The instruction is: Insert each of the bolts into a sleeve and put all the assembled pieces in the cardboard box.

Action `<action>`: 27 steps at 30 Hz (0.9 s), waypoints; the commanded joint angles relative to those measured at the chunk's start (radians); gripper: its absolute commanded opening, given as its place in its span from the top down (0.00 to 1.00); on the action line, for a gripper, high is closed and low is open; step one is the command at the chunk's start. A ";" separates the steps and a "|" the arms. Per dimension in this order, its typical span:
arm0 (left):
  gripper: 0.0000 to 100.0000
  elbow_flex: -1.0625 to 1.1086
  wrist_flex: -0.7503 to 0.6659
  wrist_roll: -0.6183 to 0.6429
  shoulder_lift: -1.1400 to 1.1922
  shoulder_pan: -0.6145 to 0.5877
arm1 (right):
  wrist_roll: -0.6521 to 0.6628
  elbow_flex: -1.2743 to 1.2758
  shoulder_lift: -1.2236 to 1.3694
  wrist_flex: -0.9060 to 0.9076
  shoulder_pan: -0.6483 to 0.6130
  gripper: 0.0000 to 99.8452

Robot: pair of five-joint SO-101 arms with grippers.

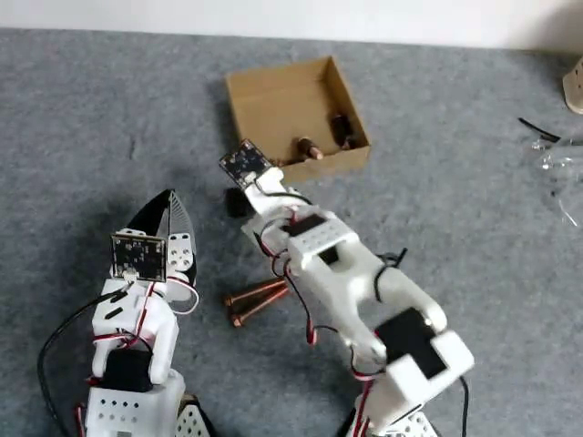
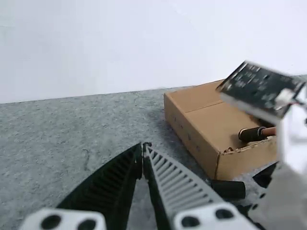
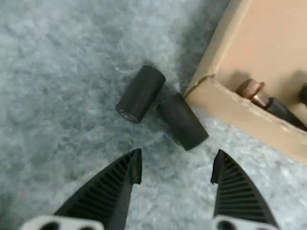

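Table [image 1: 73, 109] is carrying everything on a grey felt-like top.

Right arm [image 1: 364, 291] is stretching across the middle toward the near left corner of the box. Right gripper [image 3: 176, 160] is hanging low over the table, fingers apart, nothing between them. Left gripper [image 2: 144, 154] is sitting off to the left side, fingers together, holding nothing.

Box [image 1: 273, 100] is sitting open at the far middle. An assembled piece [image 1: 310, 147] is lying inside by the near wall, with a second dark piece beside it.

Two bolts [image 1: 258, 300] are lying side by side on the table on the near side, one end tucked under the right arm. Two sleeves [image 3: 140, 93] are lying just outside the box corner in a V, ends nearly touching. The one nearer the box [image 3: 183, 120] is sitting close against the wall.

Judging by this, roughly half is done and a sleeve pickup is in hand. The next move is calling for lowering and closing across one sleeve's round body.

Risks: sleeves are looking likely to roll, and the neighbouring sleeve and box wall are crowding the finger path. The right arm is also partly covering the bolts. Clear plastic [image 1: 556, 159] at the far right edge is lying well apart, not in the way.
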 commanded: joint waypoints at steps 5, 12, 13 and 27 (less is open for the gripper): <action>0.97 0.019 -0.020 0.006 -0.010 -0.015 | 0.012 -0.091 0.054 -0.030 -0.012 0.78; 0.97 0.019 -0.020 0.006 -0.010 -0.015 | 0.014 -0.091 0.114 -0.104 -0.012 0.78; 0.97 0.019 -0.020 0.006 -0.010 -0.015 | 0.014 -0.091 0.125 -0.111 -0.012 0.78; 0.97 0.019 -0.020 0.006 -0.010 -0.015 | 0.014 -0.091 0.159 -0.173 -0.007 0.78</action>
